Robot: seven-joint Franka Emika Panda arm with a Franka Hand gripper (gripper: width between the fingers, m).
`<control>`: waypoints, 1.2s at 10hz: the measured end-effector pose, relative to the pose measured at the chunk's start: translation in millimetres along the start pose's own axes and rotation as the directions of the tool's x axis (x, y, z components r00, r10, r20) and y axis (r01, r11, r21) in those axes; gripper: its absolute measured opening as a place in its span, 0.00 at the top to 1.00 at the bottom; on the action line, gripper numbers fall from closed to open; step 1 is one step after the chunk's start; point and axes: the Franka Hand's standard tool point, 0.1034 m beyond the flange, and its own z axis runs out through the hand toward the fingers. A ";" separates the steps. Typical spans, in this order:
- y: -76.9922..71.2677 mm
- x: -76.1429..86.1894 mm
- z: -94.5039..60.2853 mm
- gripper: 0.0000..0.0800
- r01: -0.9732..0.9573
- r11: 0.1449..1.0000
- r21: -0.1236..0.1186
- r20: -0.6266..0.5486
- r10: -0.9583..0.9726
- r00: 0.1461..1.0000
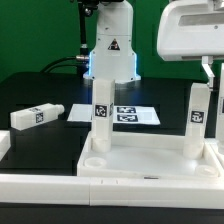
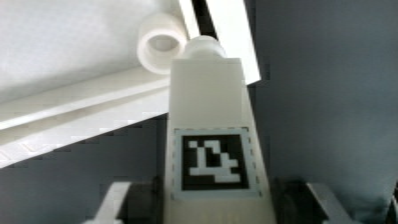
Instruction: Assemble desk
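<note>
so the desk panel (image 1: 150, 162) lies flat at the near edge of the worktop (image 1: 30, 150), raised rim facing up; two legs stand upright on it; the end effector holds a third, tagged leg (image 1: 197, 122) at the exterior view's right edge; one standing leg is on the right, and the second leg (image 1: 102, 115) stands toward the left; a loose leg (image 1: 35, 116) lies on its side on the dark worktop, well apart from the panel, near the marker board (image 1: 132, 115)

from the wrist view the fingers (image 2: 121, 205) straddle the tagged leg (image 2: 210, 110), one either side; there's a dark sliver between each finger and the leg, but it's blurry, and the leg is clamped between them; the leg's far end sits just beside a round socket (image 2: 164, 42) in the panel (image 2: 71, 80), and we can't tell if the leg is seated

handling-wise, we reckon these legs are light, stiff moulded plastic, smooth enough to slip if pinched on a corner; the square section gives two flat opposing faces, so that's where we'd take hold, up high around the tag, leaving the bottom end free for the socket; nothing looks fragile, but a tall thin leg tips easily; the panel is too wide to pinch across, so only its rim offers a hold, and we'd guess it slides on the worktop if pushed sideways
</note>
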 end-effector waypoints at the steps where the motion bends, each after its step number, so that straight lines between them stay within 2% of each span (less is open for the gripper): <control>1: -0.1 -0.2 0.0 0.64 -0.002 1.000 0.001 0.000 0.002 1.000; 3: 6.5 3.5 0.5 0.64 0.047 0.999 -0.008 -0.004 -0.048 0.999; 5: 11.5 -2.3 11.2 0.64 0.076 0.997 -0.026 0.008 -0.076 0.997; 7: 22.7 -1.4 21.6 0.64 0.094 0.994 -0.046 0.014 -0.094 0.996; 10: 22.9 -1.7 25.3 0.64 0.097 0.994 -0.044 0.003 -0.097 0.995; 12: 15.8 -3.7 26.1 0.64 0.094 0.995 -0.039 0.002 -0.094 0.996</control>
